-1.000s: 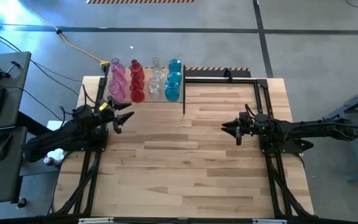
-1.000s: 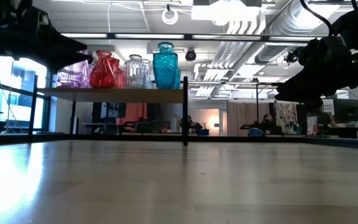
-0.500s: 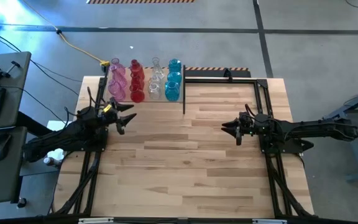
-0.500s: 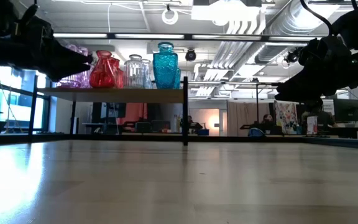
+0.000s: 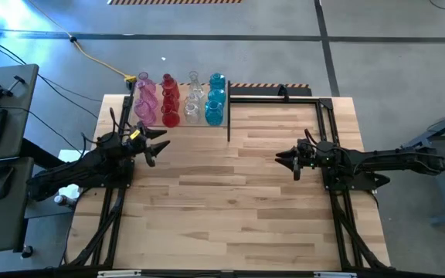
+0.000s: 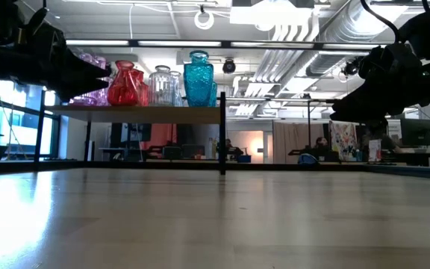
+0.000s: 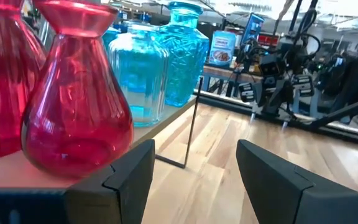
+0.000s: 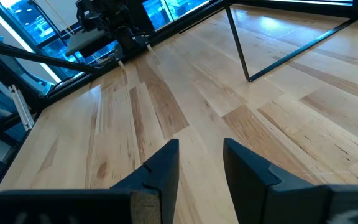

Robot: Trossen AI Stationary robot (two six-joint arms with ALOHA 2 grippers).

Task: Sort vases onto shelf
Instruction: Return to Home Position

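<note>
Small translucent glass vases are standing in pink, red, clear and teal-blue rows on the black-framed light wood shelf. The left gripper is hovering just before a round red vase, fingers spread wide and empty. The right gripper is hanging well apart over the plank tabletop, fingers slightly parted, holding nothing.

pink, red, clear and teal vases upright in colour rows, light-wood shelf on black frame

The vases fill the shelf; the tabletop between the arms lies open.
</note>
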